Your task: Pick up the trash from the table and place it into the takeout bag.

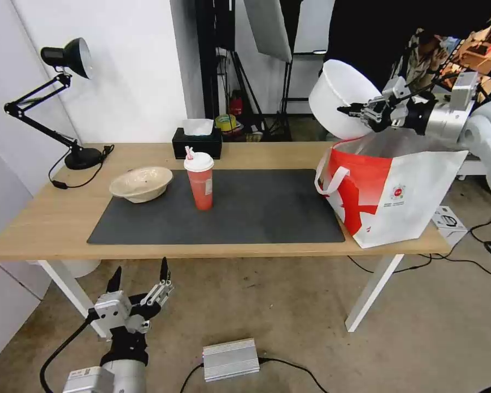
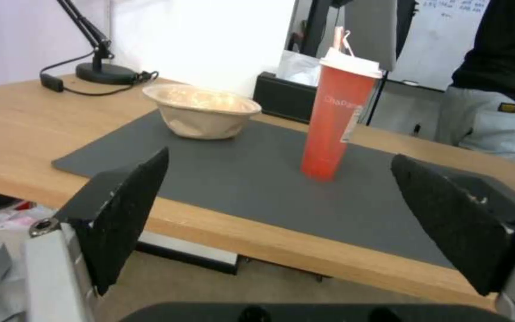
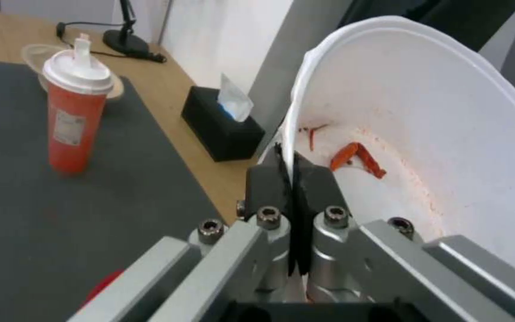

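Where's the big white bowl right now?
In the head view the white bowl hangs tilted at the right, pinched by its rim in the right hand, just above the takeout bag.

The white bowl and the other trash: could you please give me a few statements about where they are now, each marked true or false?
1. The right gripper is clamped on the rim of the white bowl, above the takeout bag. True.
2. The red cup lies on its side. False: it stands upright on the grey mat.
3. The left gripper holds the beige bowl. False: it is open, below the table edge.
4. The white bowl has red scraps inside. True.
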Robot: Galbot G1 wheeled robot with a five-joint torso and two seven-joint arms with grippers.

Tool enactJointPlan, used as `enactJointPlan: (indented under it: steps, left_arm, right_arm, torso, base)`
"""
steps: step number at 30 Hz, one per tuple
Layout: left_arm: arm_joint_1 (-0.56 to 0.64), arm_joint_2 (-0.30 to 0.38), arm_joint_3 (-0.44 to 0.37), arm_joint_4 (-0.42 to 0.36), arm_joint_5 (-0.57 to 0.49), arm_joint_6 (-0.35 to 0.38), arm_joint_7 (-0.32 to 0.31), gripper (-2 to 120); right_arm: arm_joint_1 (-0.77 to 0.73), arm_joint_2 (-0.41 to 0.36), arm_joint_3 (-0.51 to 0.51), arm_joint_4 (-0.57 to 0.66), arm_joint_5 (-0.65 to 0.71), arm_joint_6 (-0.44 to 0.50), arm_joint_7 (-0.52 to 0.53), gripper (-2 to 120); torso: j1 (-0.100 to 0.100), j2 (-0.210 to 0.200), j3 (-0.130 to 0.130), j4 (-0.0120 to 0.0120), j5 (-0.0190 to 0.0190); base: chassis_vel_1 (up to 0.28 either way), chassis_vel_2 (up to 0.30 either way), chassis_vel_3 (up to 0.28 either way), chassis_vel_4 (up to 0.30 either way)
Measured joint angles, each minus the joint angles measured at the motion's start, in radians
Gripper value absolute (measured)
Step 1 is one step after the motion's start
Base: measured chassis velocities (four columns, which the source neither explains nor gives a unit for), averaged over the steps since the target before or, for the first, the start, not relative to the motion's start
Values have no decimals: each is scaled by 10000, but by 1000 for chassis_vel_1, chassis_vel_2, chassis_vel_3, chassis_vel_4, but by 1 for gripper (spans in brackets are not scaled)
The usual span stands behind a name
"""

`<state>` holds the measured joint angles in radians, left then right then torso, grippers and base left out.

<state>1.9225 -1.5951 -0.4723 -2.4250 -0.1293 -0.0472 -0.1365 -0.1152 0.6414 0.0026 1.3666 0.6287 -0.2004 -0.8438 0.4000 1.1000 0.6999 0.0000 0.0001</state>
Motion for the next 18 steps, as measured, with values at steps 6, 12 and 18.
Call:
enactJointPlan:
  steps: [6, 12, 18]
  left_arm:
    - [-32, 0, 29, 52, 2, 0, 2, 100]
    - [-65, 0, 58, 81, 3, 0, 3, 100]
    - [-81, 0, 99, 74, 10, 0, 2, 100]
  right_arm:
    - [180, -90, 10, -145, 95, 28, 7, 0]
    - [523, -140, -148, -222, 200, 31, 45, 0]
    - [952, -194, -410, -291, 315, 26, 57, 0]
  torso:
    - [0, 0, 1, 0, 0]
    - [0, 0, 0, 0, 0]
    - [0, 0, 0, 1, -1]
  base:
    - [0, 0, 0, 0]
    - [0, 0, 0, 0]
    - [0, 0, 0, 0]
